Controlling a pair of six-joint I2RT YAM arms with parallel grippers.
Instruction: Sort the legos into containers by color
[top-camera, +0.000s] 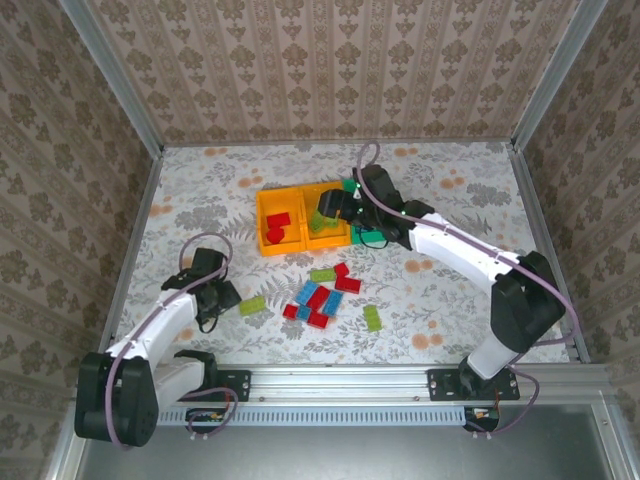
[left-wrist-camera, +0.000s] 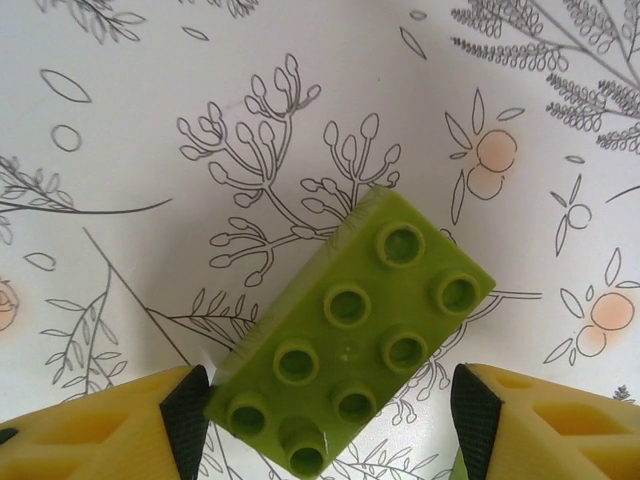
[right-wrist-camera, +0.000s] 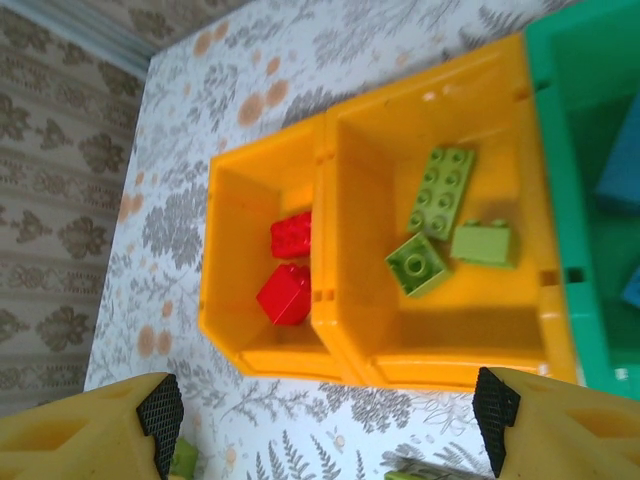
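Note:
A lime green lego (left-wrist-camera: 350, 335) lies flat on the table, studs up, between the fingers of my left gripper (left-wrist-camera: 330, 425). The left pad (left-wrist-camera: 186, 415) touches its corner and the right pad (left-wrist-camera: 472, 420) stands apart from it, so the jaws are open. From above, that left gripper (top-camera: 224, 297) sits beside the lego (top-camera: 252, 306). My right gripper (top-camera: 335, 205) hovers open and holding nothing over the containers. The left orange bin (right-wrist-camera: 225, 260) holds two red legos (right-wrist-camera: 286, 293). The middle orange bin (right-wrist-camera: 500, 330) holds three green ones (right-wrist-camera: 440, 190). The green bin (right-wrist-camera: 560, 200) holds blue legos (right-wrist-camera: 620, 170).
Loose red (top-camera: 318, 297), blue (top-camera: 305, 293) and green (top-camera: 322, 274) legos cluster in front of the bins at the table's middle, with one more green lego (top-camera: 372, 318) nearer me. Patterned walls close in the table on three sides.

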